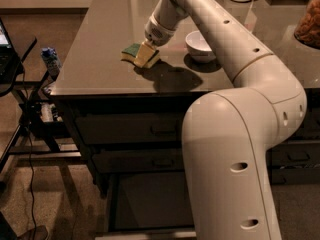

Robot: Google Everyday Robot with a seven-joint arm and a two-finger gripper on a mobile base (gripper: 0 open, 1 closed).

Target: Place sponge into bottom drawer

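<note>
The sponge (131,50), green on top with yellow foam below, lies on the dark countertop (95,59) toward its front left. My gripper (146,57) is down across the sponge, right of its middle, touching or overlapping it, and hides part of it. The bottom drawer (150,199) stands pulled open below the counter, its flat dark inside showing. My large white arm (235,134) covers the drawer's right part.
A white bowl (201,45) sits on the counter just right of the gripper. Two shut drawers with handles (162,130) are above the open one. A small carton (51,60) and a black stand with cables (25,109) are at the left.
</note>
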